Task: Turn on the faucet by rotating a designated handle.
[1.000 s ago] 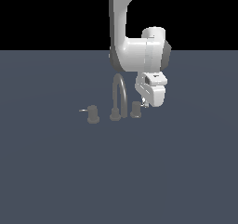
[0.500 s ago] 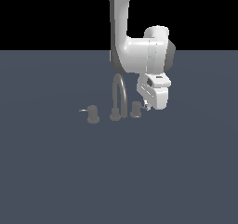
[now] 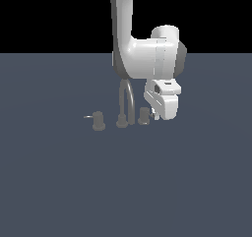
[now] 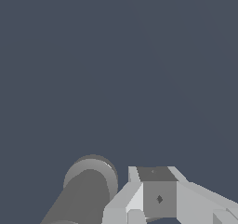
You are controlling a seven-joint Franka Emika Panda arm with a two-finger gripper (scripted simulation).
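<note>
The faucet has a thin arched spout [image 3: 126, 102] on a round base, with a knob on either side. The handle [image 3: 143, 116] is the small grey knob on the exterior view's right; in the wrist view it is a stubby cylinder with a pale rim [image 4: 89, 183]. My gripper [image 3: 157, 114] hangs just to the right of the handle, very near it; touch cannot be made out. Its pale fingers [image 4: 158, 197] lie beside the cylinder with no gap showing between them and nothing held.
The other, darker knob [image 3: 98, 120], with a thin pin pointing left, stands on the exterior view's left of the spout. The arm's white wrist [image 3: 150, 59] looms above the faucet. All of it rests on a flat blue-grey floor [image 3: 64, 182].
My gripper has sunk a little and drifted slightly to the exterior view's right, ending lower beside the handle. The faucet and both knobs look unmoved.
</note>
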